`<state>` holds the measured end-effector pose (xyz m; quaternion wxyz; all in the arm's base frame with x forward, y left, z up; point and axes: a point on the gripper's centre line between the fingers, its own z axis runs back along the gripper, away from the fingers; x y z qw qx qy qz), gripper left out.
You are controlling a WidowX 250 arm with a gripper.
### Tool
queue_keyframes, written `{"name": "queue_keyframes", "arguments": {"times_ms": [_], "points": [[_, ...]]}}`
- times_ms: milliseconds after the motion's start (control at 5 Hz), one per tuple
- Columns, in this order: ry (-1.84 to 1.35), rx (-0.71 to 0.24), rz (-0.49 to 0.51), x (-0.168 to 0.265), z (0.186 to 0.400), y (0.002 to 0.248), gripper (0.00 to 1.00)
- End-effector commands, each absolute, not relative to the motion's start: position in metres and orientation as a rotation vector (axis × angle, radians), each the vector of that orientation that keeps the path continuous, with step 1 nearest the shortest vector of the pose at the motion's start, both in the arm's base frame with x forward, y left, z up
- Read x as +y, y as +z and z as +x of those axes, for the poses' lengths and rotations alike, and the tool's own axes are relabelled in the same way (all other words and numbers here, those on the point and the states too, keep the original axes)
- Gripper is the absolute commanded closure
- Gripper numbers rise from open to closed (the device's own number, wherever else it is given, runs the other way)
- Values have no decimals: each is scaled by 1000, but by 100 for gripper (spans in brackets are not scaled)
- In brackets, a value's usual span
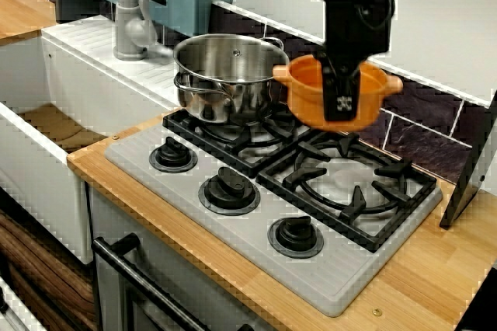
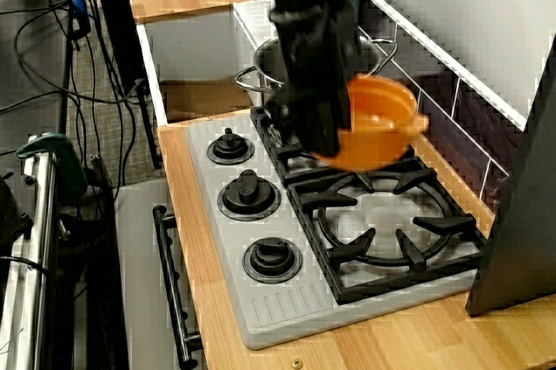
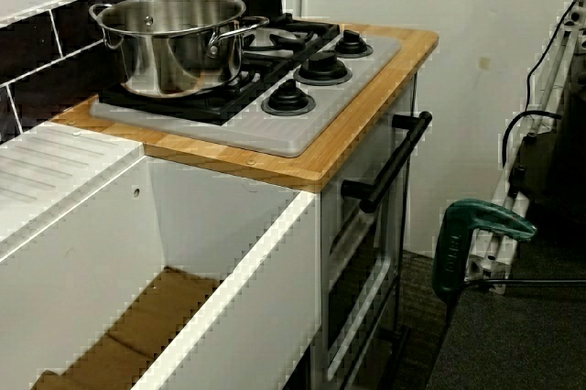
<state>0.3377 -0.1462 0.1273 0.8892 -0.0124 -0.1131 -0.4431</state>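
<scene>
At the left we see the faucet (image 1: 128, 24), then the steel pot (image 1: 225, 74) standing on the stove (image 1: 256, 249). To its right the gripper (image 1: 342, 104) pinches the near wall of the orange pot (image 1: 307, 106). The pot hangs above the right grate (image 1: 349, 187); we judge it lifted but not set down. We can read no writing, and a white mark on the gripper is illegible.

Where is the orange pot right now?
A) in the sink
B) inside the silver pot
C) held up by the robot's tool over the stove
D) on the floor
C: the tool grips the orange pot by its rim above the stove grate, beside the silver pot.
</scene>
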Motion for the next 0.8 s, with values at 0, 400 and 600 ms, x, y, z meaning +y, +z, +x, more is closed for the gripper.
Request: {"name": "queue_keyframes", "arguments": {"times_ms": [0, 400, 600], "points": [[-881, -286, -16, -135, 338, 120, 100], [-866, -308, -11, -120, 342, 108, 100], [-873, -301, -31, -118, 345, 106, 100]]}}
